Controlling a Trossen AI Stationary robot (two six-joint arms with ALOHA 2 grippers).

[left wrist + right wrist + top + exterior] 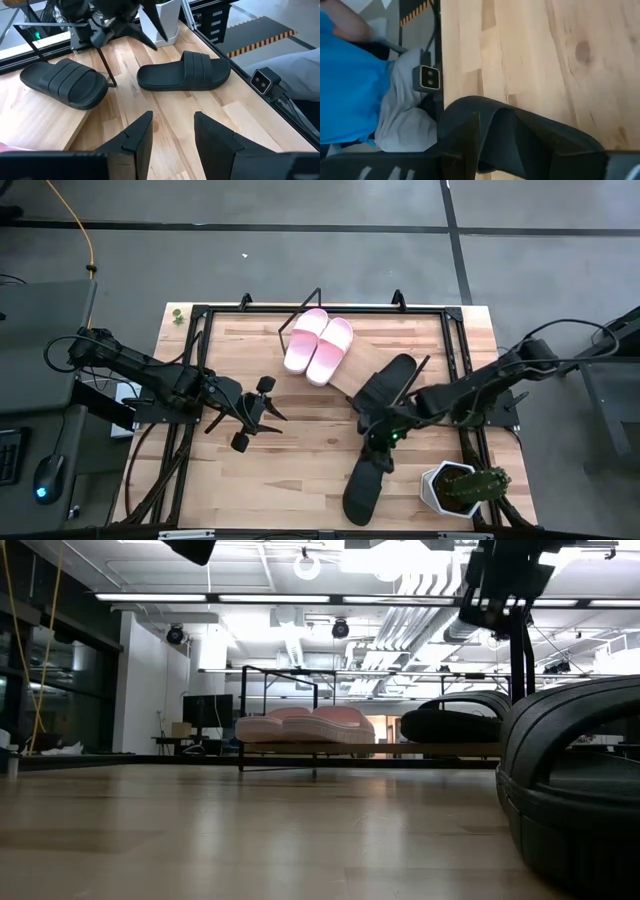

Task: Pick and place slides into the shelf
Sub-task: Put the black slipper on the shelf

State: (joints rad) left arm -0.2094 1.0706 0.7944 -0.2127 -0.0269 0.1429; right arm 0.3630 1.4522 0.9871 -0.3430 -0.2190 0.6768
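Observation:
Two pale pink slides [318, 345] lie side by side on the tilted wood shelf [362, 363], at its left part. One black slide [388, 382] lies on the shelf's right end. The other black slide [365, 485] lies flat on the tabletop near the near edge, and shows with its strap [197, 70] up in the left wrist view. My right gripper [378, 448] moves part open well above that slide's far end, without touching it. My left gripper [172, 117] waits part open over the table's left middle [268, 415].
A white hexagonal pot with a cactus [458, 486] stands at the table's near right corner, close to the black slide on the table. Black frame rails [205, 360] run along the table's sides. A person in blue [350, 80] is beyond the table's edge.

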